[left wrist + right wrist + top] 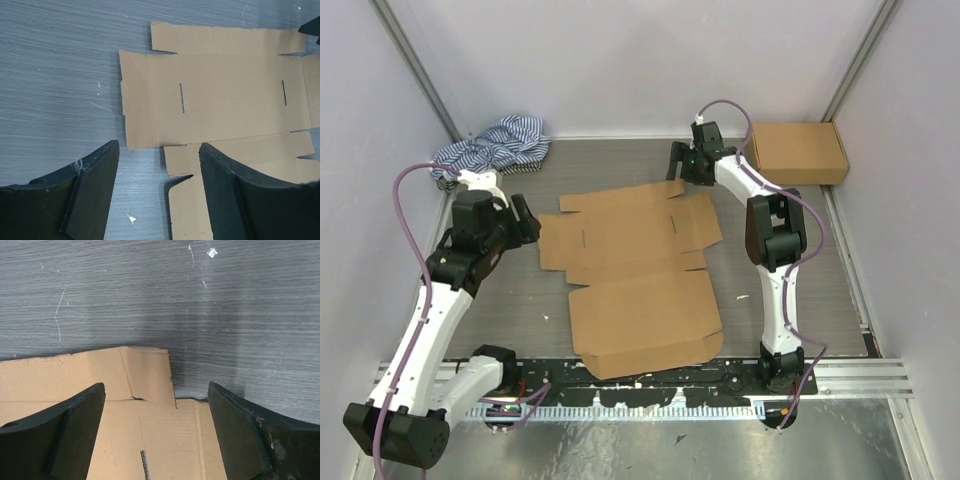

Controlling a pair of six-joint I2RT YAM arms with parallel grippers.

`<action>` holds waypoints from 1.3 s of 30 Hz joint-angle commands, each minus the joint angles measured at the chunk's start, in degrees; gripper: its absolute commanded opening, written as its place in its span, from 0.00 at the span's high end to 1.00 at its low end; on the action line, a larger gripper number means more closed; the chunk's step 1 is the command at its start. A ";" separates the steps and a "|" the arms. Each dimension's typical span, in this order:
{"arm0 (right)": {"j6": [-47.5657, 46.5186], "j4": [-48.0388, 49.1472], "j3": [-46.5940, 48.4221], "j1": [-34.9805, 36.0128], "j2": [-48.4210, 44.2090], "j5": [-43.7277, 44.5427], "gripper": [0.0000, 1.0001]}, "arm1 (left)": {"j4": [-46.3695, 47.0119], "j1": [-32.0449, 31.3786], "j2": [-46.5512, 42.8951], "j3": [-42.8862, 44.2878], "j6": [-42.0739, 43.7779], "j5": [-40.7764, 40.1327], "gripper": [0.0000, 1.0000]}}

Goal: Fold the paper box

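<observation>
Paper box (635, 270) unfolded and flat at the middle of the tabletop (800, 290), slotted panel facing up. Left tool (525, 222) wide open and empty, just beside the left edge. Right tool (682, 165) wide open and empty, above the far right corner flap.

Left wrist view: the flat brown corrugated cardboard mailer blank (220, 95) runs off the right and bottom edges, a lower panel partly under a black finger (240, 195) of the left gripper (159, 146). Right wrist view: only one corner flap and a slot end show, the rest cut off or behind black fingers (65, 430) of the right gripper (156, 387). Top view: crumpled blue-and-white striped cloth (505, 140) partly hidden by the left arm (470, 225).
</observation>
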 commanded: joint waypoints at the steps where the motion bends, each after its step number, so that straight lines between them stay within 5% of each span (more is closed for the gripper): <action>1: 0.25 0.86 1.35 0.03 -0.26 1.03 0.13 | 0.45 -0.11 1.77 0.34 -2.70 2.59 0.28; 10: 0.72 1.60 1.18 0.11 1.46 -0.96 0.28 | 4.37 -0.16 12.88 2.61 -13.98 5.01 0.29; 18: 0.88 3.18 0.09 0.13 1.92 -3.37 0.38 | 6.45 -0.13 29.93 10.72 -14.63 5.55 0.29; 29: 0.55 3.62 -3.72 0.05 -1.52 -6.26 0.91 | 6.17 -0.16 47.24 24.21 -13.59 5.40 0.31; 39: -0.71 1.92 -20.75 0.90 -16.14 1.42 0.99 | 4.83 -0.14 58.63 34.82 -12.46 4.89 0.32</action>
